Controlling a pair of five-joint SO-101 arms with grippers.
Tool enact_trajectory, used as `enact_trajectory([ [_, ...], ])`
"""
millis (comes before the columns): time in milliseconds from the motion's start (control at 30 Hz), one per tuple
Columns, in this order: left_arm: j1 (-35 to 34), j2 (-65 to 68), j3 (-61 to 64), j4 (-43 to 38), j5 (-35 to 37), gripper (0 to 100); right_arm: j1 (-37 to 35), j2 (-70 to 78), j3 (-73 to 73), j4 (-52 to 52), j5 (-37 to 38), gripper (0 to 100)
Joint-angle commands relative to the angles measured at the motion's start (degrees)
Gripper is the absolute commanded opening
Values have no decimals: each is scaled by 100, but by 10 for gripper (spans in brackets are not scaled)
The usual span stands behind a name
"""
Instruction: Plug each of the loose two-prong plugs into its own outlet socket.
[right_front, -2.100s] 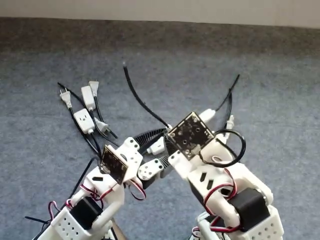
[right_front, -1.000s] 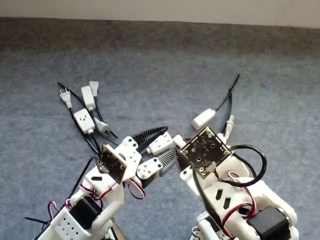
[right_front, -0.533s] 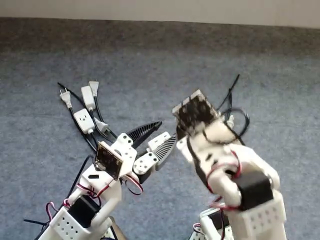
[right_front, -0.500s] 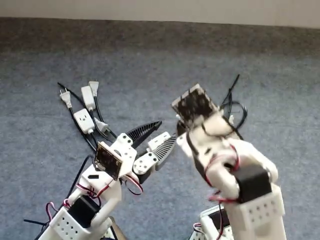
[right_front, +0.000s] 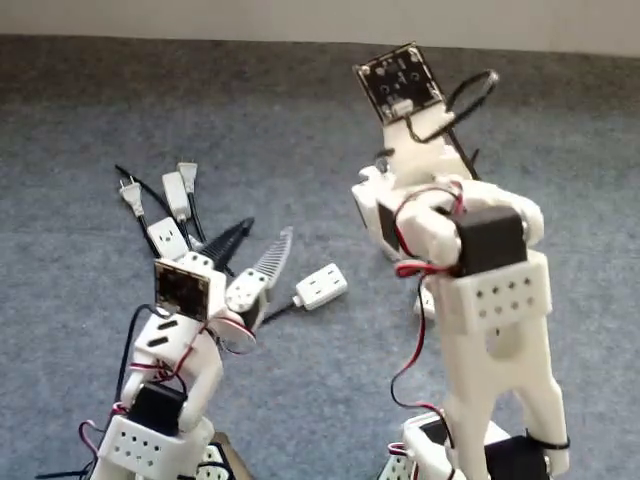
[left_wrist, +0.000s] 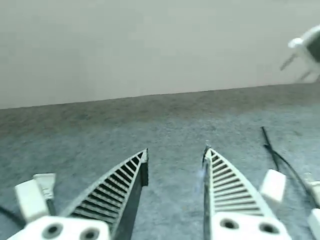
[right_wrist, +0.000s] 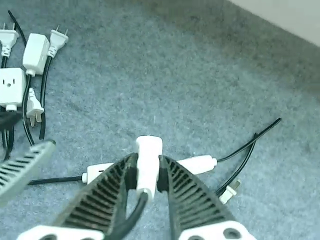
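Observation:
My right gripper (right_wrist: 148, 161) is raised high over the carpet and is shut on a white two-prong plug (right_wrist: 148, 147) with a black cord. That plug (left_wrist: 306, 47) hangs in the air, prongs showing. My left gripper (right_front: 250, 248) is open and holds nothing, well above the carpet. A white outlet socket (right_front: 322, 285) lies on the carpet just right of it, apart from its fingers. A second white socket (right_wrist: 199, 162) and a loose plug (right_wrist: 230, 190) lie below the right gripper.
At the far left lies a cluster of corded pieces: three plugs (right_front: 130, 190) (right_front: 187, 172) and two sockets (right_front: 175, 192) (right_front: 165, 237). The raised right arm (right_front: 470, 250) stands tall at the right. A pale wall borders the carpet at the back.
The right arm moved toward the back wall, staying high up, carrying the plug. The left gripper swung left away from the white socket, which stays on the carpet.

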Motion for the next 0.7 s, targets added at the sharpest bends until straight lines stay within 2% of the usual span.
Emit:
enact_trajectory([
  [0,-611,-48,48,-105,18,188,22,154,-295,66,-360,8],
  [133,-1130,-40,189,-105,26,188,-154,303,-110,119,-475,8],
  [233,-1411,4,189,-97,26,188,-567,338,330,110,-404,8],
  [367,-1543,4,189,62,26,188,-1130,330,1253,-92,369,8],
  [667,-1543,4,189,62,26,188,-936,347,2976,-1815,457,8],
])
